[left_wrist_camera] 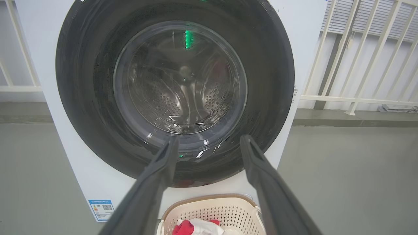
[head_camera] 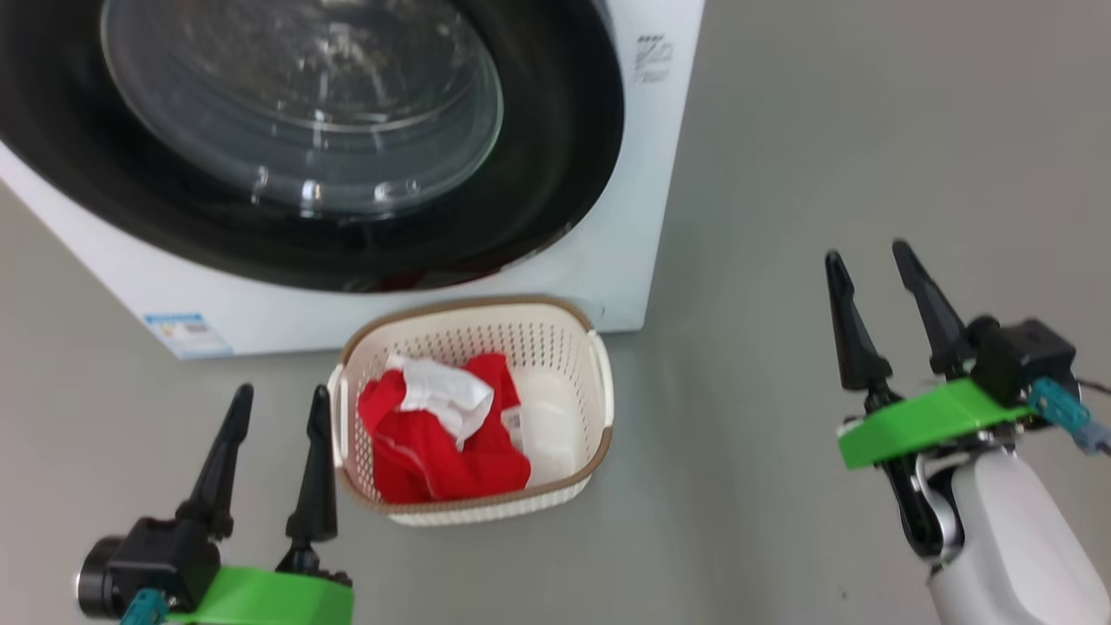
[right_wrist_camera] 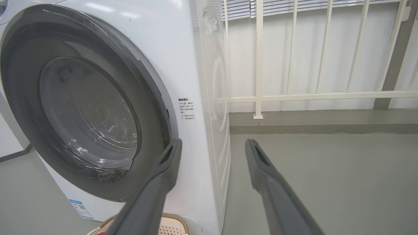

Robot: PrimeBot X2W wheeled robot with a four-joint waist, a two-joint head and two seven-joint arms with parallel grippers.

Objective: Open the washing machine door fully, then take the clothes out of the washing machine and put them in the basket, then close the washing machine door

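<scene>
- Washing machine door (left_wrist_camera: 179,78): looks shut, dead ahead of left end effector (left_wrist_camera: 209,138), the nearer arm.
- Clothes (head_camera: 434,451): heaped in basket (head_camera: 555,334) below door.
- Right end effector (head_camera: 868,252): fingers spread, empty; left likewise.

Red and white clothes (head_camera: 438,430) in basket (head_camera: 555,334)

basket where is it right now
In the head view the basket sits on the floor just in front of the washing machine, right of the left gripper.
</scene>
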